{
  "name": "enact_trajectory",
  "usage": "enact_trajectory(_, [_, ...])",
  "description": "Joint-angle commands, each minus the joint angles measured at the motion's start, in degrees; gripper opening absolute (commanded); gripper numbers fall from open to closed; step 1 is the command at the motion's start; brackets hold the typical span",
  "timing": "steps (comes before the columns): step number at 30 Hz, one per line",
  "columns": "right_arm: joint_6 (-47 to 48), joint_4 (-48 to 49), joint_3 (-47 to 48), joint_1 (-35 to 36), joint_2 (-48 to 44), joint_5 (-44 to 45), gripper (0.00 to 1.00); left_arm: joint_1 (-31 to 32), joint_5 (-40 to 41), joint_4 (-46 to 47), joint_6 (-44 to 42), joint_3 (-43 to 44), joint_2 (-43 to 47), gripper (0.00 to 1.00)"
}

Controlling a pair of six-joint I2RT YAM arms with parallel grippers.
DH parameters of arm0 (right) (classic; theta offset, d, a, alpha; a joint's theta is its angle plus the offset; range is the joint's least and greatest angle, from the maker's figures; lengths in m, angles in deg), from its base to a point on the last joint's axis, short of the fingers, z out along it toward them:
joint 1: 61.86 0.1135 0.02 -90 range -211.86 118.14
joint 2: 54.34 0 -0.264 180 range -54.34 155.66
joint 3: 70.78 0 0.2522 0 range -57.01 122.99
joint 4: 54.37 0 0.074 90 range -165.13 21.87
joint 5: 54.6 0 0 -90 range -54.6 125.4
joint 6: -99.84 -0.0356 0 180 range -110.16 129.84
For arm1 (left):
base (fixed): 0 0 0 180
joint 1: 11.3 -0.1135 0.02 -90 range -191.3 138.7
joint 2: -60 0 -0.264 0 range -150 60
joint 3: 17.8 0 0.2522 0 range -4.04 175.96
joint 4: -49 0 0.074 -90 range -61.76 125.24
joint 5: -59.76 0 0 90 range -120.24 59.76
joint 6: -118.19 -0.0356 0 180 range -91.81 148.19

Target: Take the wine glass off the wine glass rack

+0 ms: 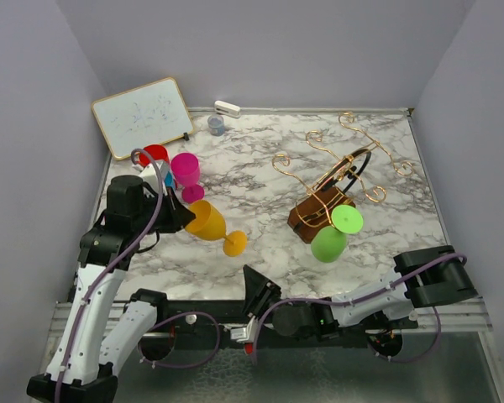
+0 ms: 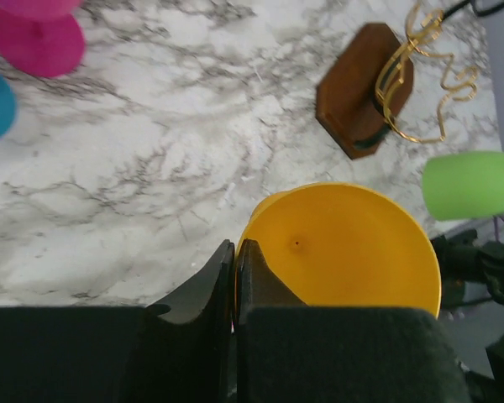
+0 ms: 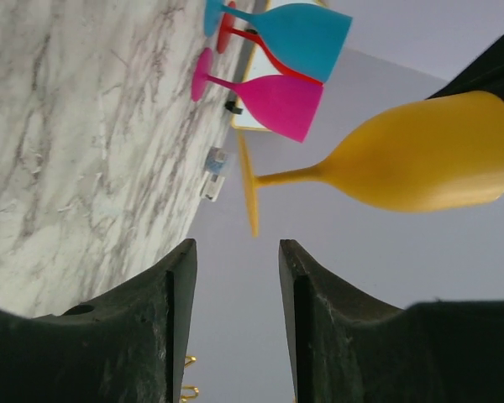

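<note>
Surface (image 1: 260, 193) of grey-veined white marble pattern, with my 2 arms bolted at its near edge. My left gripper (image 2: 235, 248) is closed tight on the rim of the yellow wine glass (image 2: 344, 252), with 1 finger inside the bowl and 1 outside. In the top view this glass sits left of centre, tilted, its foot pointing toward the near right. The foot is off the surface.

The yellow wine glass is well apart from the wine glass rack (image 1: 346, 172), which is on the right half of the surface. The rack has copper wire arms with curled ends, a dark ring, and a brown wooden base (image 1: 317, 217). A green wine glass (image 1: 329, 243) is just beside that base, its round foot facing up. I cannot tell whether it hangs from a wire arm or rests on the surface.

My right gripper (image 3: 235, 248) is low near the front edge. It is partly open with nothing between its fingers, and it faces the yellow wine glass.

Beyond the left arm stand a pink wine glass (image 1: 185, 168), a red wine glass (image 1: 154, 154) and a blue wine glass (image 3: 307, 38). A small whiteboard (image 1: 143, 116) stands in the far left corner.
</note>
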Motion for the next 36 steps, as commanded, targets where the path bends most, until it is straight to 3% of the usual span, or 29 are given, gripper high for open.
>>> enact_trajectory(1, [-12.55, -14.23, 2.33, 0.48, -0.5, 0.11, 0.44, 0.24, 16.86, 1.85, -0.88, 4.79, -0.25, 0.0])
enact_trajectory(8, [-15.95, -19.2, 3.18, 0.48, -0.98, -0.31, 0.44, 0.24, 29.6, 7.02, -2.54, 2.4, -3.48, 0.0])
enact_trajectory(18, [-15.96, -18.72, 3.76, 0.55, -1.07, 0.26, 0.44, 0.24, 36.7, 12.23, -4.65, -1.17, -12.42, 0.0])
enact_trajectory(34, [-14.88, -16.65, 3.7, 0.48, -1.35, 0.66, 0.44, 0.24, 36.06, 15.98, -5.29, 0.13, -21.26, 0.0])
enact_trajectory(36, [-14.82, -16.53, 3.71, 0.52, -1.49, 0.74, 0.44, 0.23, 35.88, 16.01, -5.27, 0.48, -21.48, 0.07])
